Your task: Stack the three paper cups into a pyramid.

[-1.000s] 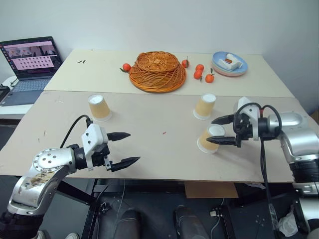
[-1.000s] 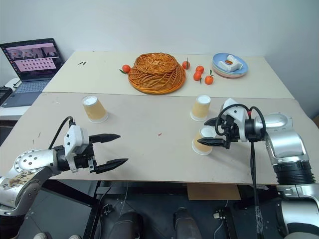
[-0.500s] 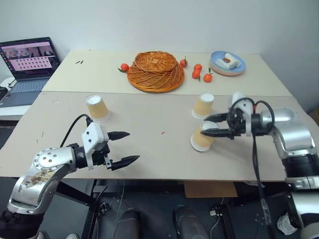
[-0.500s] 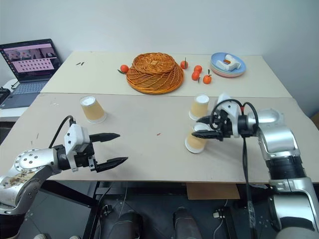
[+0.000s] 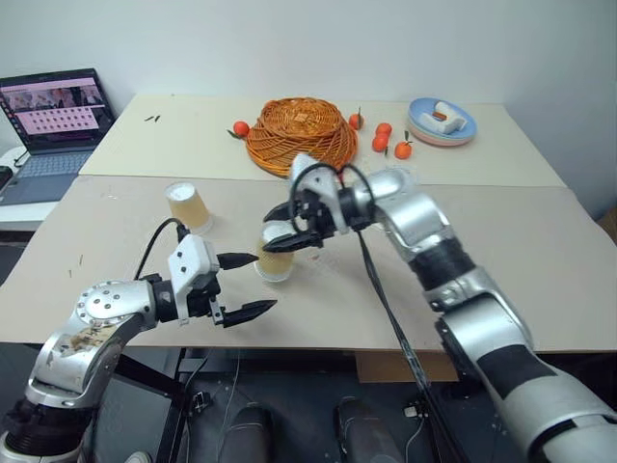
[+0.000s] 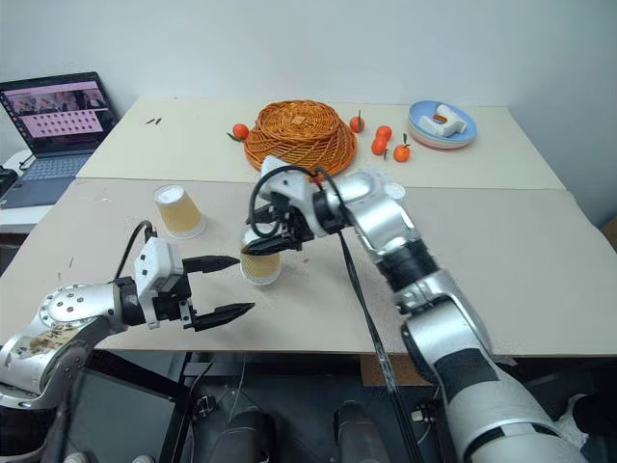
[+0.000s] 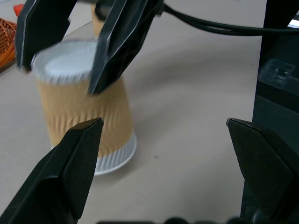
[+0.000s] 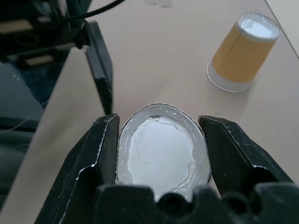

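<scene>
My right gripper [image 5: 274,230] is shut on the white top of an upside-down tan paper cup [image 5: 275,265], squeezing it oval [image 8: 161,144]. That cup is at the table's middle, tilted, at or just over the surface. My left gripper [image 5: 261,282] stands open just left of it and in front, with nothing between its fingers. A second paper cup [image 5: 188,205] stands upside down farther back on the left. The third cup is mostly hidden behind my right arm; a sliver [image 7: 94,23] shows past the right gripper.
An upturned wicker basket [image 5: 297,135] with several oranges [image 5: 392,143] beside it sits on the far table. A blue plate [image 5: 442,122] is at the back right. A laptop [image 5: 53,121] stands off to the left.
My right gripper closed on the cup at the right side of the table. It carried the cup far to the left, up to my left gripper. The left gripper stayed put.
</scene>
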You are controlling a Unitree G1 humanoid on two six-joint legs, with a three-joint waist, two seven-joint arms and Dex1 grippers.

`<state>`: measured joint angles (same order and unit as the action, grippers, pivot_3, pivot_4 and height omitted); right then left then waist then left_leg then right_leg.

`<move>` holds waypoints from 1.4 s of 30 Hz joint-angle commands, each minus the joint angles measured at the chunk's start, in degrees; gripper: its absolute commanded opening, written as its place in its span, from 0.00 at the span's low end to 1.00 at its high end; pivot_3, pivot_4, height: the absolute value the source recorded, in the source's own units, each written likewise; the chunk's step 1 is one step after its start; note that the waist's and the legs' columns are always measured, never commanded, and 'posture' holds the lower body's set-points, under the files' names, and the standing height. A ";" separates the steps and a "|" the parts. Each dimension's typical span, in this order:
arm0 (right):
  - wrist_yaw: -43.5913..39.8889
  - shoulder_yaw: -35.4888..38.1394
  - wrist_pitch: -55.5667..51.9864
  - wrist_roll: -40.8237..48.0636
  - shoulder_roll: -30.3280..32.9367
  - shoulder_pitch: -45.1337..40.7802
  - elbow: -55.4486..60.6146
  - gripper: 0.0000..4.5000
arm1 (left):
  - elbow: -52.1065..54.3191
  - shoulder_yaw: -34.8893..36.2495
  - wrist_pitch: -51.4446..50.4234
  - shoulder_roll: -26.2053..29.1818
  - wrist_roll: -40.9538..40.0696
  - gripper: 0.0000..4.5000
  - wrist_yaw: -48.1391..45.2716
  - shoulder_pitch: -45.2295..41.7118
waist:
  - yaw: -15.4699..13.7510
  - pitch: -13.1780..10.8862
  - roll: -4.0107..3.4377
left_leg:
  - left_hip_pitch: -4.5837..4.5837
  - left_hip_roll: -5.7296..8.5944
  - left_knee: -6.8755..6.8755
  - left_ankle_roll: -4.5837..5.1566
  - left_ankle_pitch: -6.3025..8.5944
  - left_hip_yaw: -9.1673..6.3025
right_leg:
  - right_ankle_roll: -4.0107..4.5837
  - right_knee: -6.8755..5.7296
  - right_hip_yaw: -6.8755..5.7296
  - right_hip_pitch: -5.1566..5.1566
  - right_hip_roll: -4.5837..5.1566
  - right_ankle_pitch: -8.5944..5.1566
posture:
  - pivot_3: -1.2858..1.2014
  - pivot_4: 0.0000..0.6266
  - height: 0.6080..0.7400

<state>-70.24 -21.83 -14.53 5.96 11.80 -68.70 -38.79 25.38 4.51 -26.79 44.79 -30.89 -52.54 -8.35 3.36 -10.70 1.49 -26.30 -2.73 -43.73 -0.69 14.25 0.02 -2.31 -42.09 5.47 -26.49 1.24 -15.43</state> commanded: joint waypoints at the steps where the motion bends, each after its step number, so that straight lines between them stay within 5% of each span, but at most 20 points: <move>1: -0.06 1.44 6.79 -2.23 -0.75 -4.01 -8.52 0.56 | 3.39 1.96 -0.88 0.50 -1.01 1.00 0.93 0.55 | -0.05 -0.01 0.00 | -0.02 0.00 0.01 0.00 0.00 -0.01 | 0.01 0.00 -0.01 -0.02 0.00 0.01 | 0.52 0.24 0.48; 17: 0.98 5.50 13.44 -6.80 0.03 -7.94 -23.68 0.56 | 3.79 8.27 -0.94 1.02 -0.12 1.00 3.60 5.45 | 0.59 -0.02 -0.01 | -0.04 -0.03 0.03 -0.01 0.00 -0.02 | -0.14 -0.05 -0.02 -0.11 -0.02 -0.10 | 0.52 0.24 0.48; 22: 1.92 6.79 13.48 -7.21 -0.17 -7.96 -24.52 0.96 | 3.39 8.32 -0.50 0.88 0.23 1.00 3.62 5.50 | 0.60 -0.03 -0.02 | -0.04 -0.03 0.03 -0.01 0.00 -0.02 | -0.14 -0.05 -0.02 -0.12 -0.02 -0.10 | 0.52 0.24 0.48; 27: 1.22 8.05 13.24 -6.41 0.28 -7.65 -23.00 0.99 | 3.51 8.08 -0.50 0.72 0.27 1.00 3.66 5.31 | 0.68 -0.04 -0.01 | -0.12 -0.03 0.07 -0.01 0.00 -0.01 | -0.08 -0.06 -0.01 -0.22 -0.02 -0.07 | 0.52 0.24 0.48; 31: -4.32 15.59 2.59 1.82 8.64 -4.33 -5.91 0.99 | 3.46 8.07 -0.28 0.67 0.20 1.00 3.40 5.27 | 0.24 -0.20 -0.07 | -0.21 -0.02 0.08 -0.01 0.00 -0.02 | 0.13 -0.06 -0.02 -0.26 -0.02 0.05 | 0.52 0.24 0.48; 36: -4.22 21.87 -15.68 9.51 21.40 12.41 24.12 0.99 | 3.87 8.43 0.15 0.56 0.29 1.00 3.42 6.40 | -1.34 -0.19 -0.05 | -0.56 0.04 0.01 -0.01 0.00 -0.10 | 0.13 0.00 -0.07 -0.44 0.06 0.05 | 0.52 0.24 0.48; 42: 7.89 24.99 -30.19 8.45 29.13 34.10 44.23 0.99 | 3.57 8.14 0.14 0.39 0.57 1.00 3.88 6.16 | -0.69 -0.19 -0.06 | -0.55 0.03 0.07 0.00 -0.01 0.00 | -0.14 0.00 0.02 -0.52 0.05 -0.13 | 0.52 0.24 0.48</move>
<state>-68.28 0.87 -41.11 14.76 40.72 -35.66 -0.36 27.99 12.20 -27.59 45.25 -30.38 -48.97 -1.48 2.67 -10.89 1.43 -26.84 -2.72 -43.66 -0.69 14.25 0.06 -2.47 -42.09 5.52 -27.02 1.27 -15.56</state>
